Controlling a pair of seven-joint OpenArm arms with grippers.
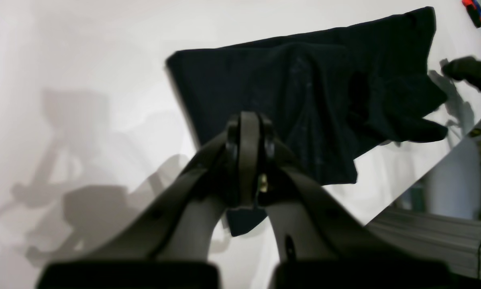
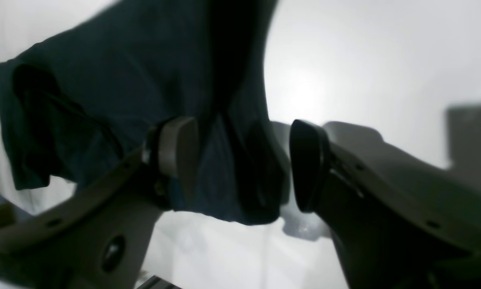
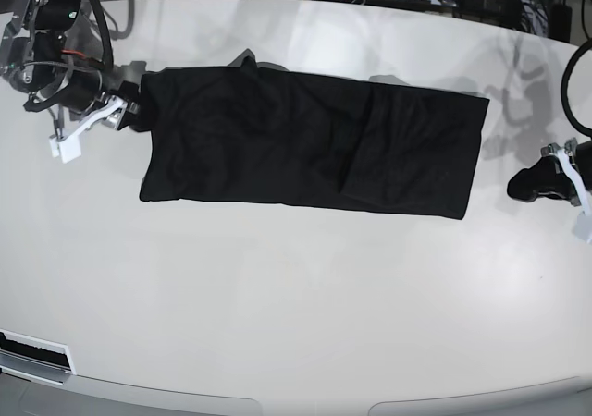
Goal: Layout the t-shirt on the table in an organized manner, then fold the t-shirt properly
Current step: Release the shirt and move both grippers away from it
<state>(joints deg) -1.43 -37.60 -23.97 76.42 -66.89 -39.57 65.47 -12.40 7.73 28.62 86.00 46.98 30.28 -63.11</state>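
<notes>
The black t-shirt [image 3: 305,143] lies in a long strip on the white surface [image 3: 296,324]; right hand [image 2: 240,164] gapes above its edge, left hand [image 1: 248,132] pressed together, well clear.

Plain black t-shirt [image 3: 305,143], perhaps bluish up close, on glossy white table [image 3: 296,305].

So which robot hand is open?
The right gripper, at the t-shirt: its jaws stand apart above the cloth's edge. The left gripper is shut, off the cloth.
</notes>
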